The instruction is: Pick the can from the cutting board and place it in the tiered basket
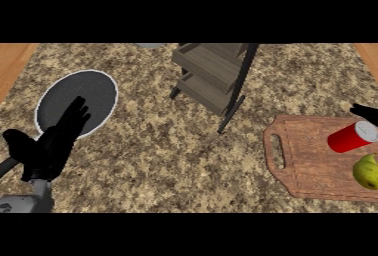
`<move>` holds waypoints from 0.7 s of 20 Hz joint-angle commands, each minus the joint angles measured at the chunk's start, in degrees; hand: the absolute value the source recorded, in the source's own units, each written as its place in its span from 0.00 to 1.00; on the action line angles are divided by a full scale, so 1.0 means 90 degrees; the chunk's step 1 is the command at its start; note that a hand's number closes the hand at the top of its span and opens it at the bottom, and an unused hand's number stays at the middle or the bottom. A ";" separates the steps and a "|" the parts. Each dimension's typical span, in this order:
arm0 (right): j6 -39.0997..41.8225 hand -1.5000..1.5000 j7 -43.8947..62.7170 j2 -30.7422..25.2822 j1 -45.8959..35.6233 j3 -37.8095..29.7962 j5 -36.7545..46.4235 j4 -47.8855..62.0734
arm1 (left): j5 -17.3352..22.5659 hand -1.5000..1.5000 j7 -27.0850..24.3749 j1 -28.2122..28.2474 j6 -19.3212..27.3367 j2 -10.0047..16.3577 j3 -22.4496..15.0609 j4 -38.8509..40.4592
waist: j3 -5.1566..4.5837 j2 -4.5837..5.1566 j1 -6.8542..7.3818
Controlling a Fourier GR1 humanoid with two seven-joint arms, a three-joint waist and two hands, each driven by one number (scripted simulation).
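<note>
The can, likely light, stiff and slick, lies on the cutting board, best taken round its middle; right robot hand state cannot be told, left robot hand released.

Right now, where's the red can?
In the head view, the red can sits on the cutting board at the right edge, just beyond the green fruit.

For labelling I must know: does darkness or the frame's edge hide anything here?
Head view: the black left hand blends with the dark plate. Head view: the right edge cuts the right hand and the green fruit; the red can shows plainly.
</note>
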 commanded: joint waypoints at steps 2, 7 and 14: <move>-0.0375 0.00 -0.0268 0.0513 -0.0173 0.0322 0.0977 0.0811 | -0.0119 0.50 0.0233 0.0019 -0.0018 -0.0100 0.0141 -0.0302 | 0.0003 0.0001 0.0024; -0.0883 0.00 -0.1018 0.0742 -0.0620 0.0184 0.1564 0.1970 | -0.0163 0.50 0.0170 0.0268 -0.0311 -0.0197 0.0212 -0.0421 | 0.0003 0.0003 0.0030; -0.1679 0.00 -0.1384 0.1246 -0.1275 0.0214 0.2395 0.3038 | -0.0345 0.50 0.0133 0.0079 -0.0476 -0.0383 0.0396 -0.0072 | 0.0003 0.0005 0.0039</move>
